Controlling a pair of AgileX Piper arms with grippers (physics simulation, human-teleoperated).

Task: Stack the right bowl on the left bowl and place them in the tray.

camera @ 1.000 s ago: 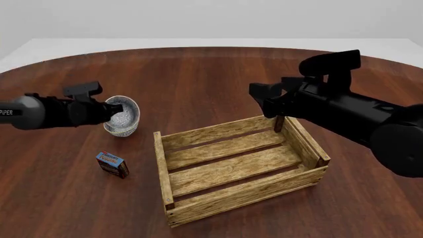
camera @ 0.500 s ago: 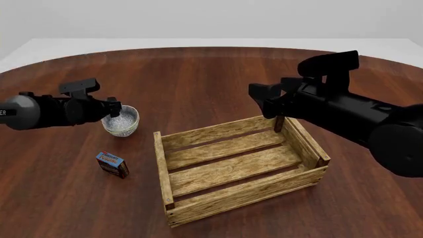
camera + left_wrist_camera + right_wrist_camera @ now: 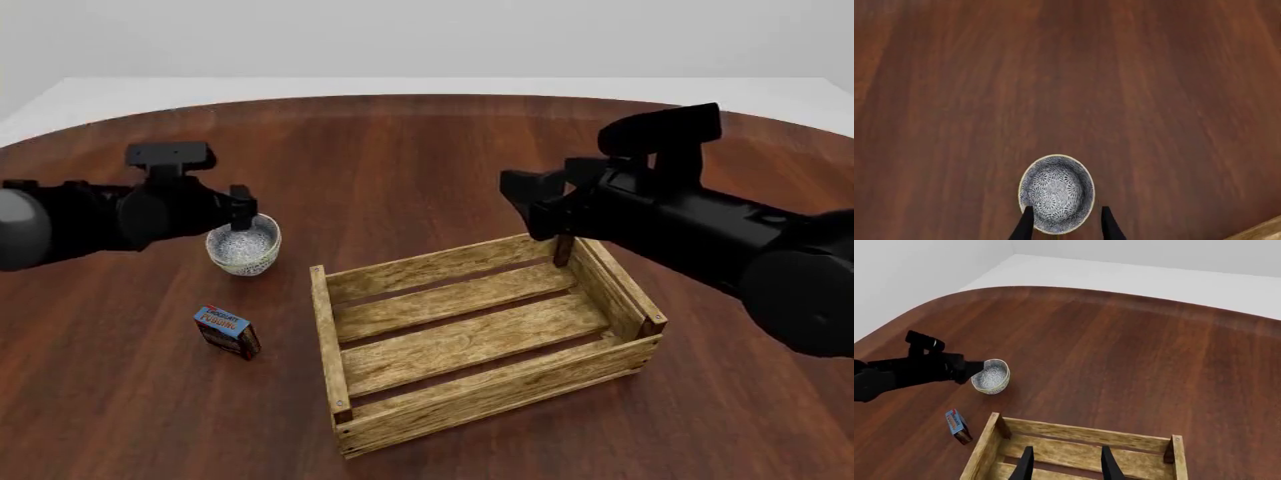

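Left gripper (image 3: pixel 242 208) hangs spread over the bowl (image 3: pixel 244 245).

- Bowl (image 3: pixel 243 245), centre left of the front view: white with dense blue-grey lacy pattern.
- Crate (image 3: pixel 467 340), lower centre: light-brown rough slats, darker corner posts.
- Small box (image 3: pixel 224 331), lower left: blue.
- Table (image 3: pixel 400 160): reddish-brown wood grain.
- Arms: black.

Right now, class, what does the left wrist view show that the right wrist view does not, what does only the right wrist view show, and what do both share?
Only the left wrist view shows a close-up of the left end effector straddling the near rim of the small round blue-grey patterned bowl. Only the right wrist view shows the small blue box, the large wooden slatted tray's interior and the right end effector above it. Both share the left end effector, the bowl and the brown wooden table.
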